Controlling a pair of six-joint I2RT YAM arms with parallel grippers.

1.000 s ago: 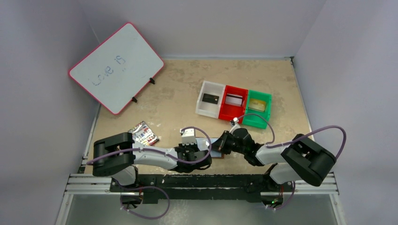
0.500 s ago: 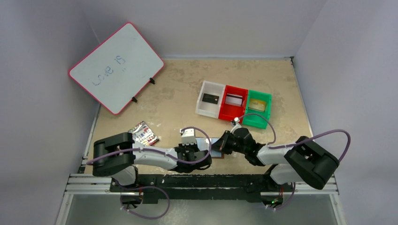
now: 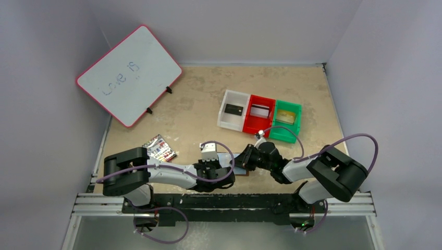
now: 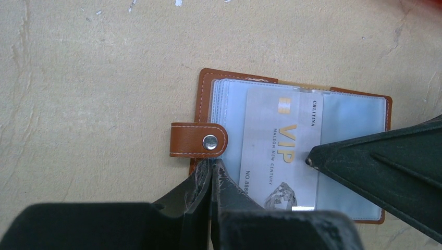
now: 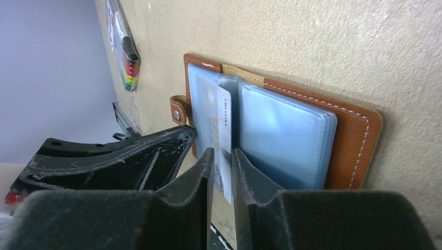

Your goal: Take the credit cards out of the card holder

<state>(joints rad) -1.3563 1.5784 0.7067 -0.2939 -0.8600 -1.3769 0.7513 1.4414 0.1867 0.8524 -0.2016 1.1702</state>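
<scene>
Card (image 5: pixel 224 125) between right gripper's (image 5: pixel 223 155) barely parted jaws, left gripper (image 4: pixel 212 167) closed (at holder's (image 4: pixel 206 91) edge)

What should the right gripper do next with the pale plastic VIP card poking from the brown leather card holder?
Probably close the right gripper on the pale plastic VIP card and draw it out. Its jaws stand apart astride the card's free edge, while the shut left gripper steadies the brown leather card holder at its edge.
</scene>
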